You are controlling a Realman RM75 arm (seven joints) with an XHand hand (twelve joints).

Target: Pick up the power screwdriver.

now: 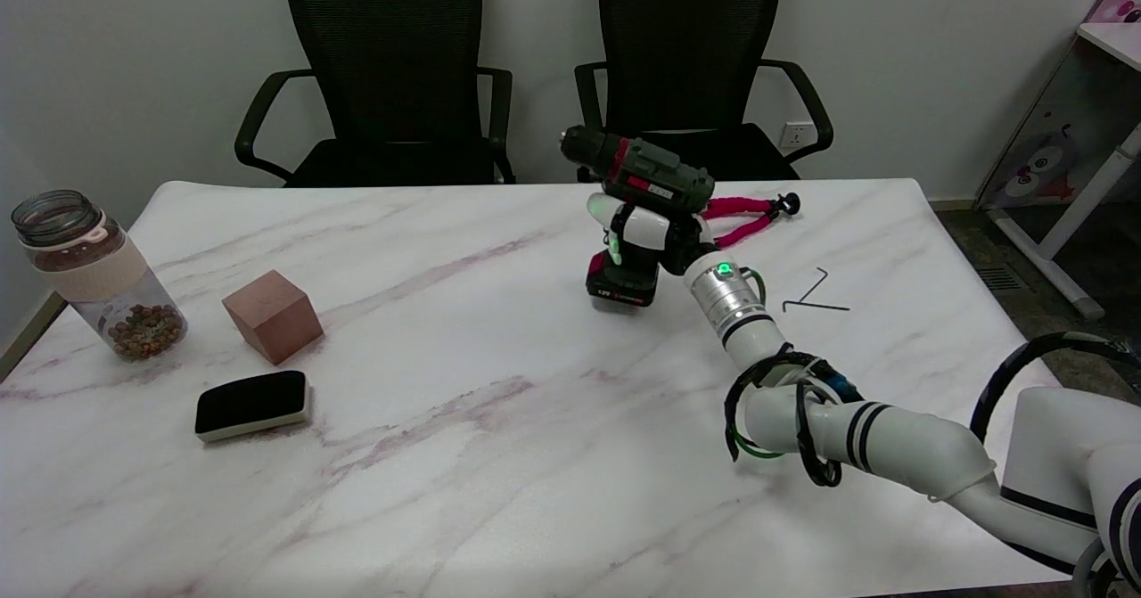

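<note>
One right hand is wrapped around the handle of the power screwdriver, which stands upright near the far middle of the marble table, battery base down and chuck pointing left; whether the base touches the table cannot be told. Just behind the tool lies a pink flexible tripod, and to its right, apart from it, a hex key. Well apart at the left end are a jar with brown pellets, a brown cube and a black eraser
</note>
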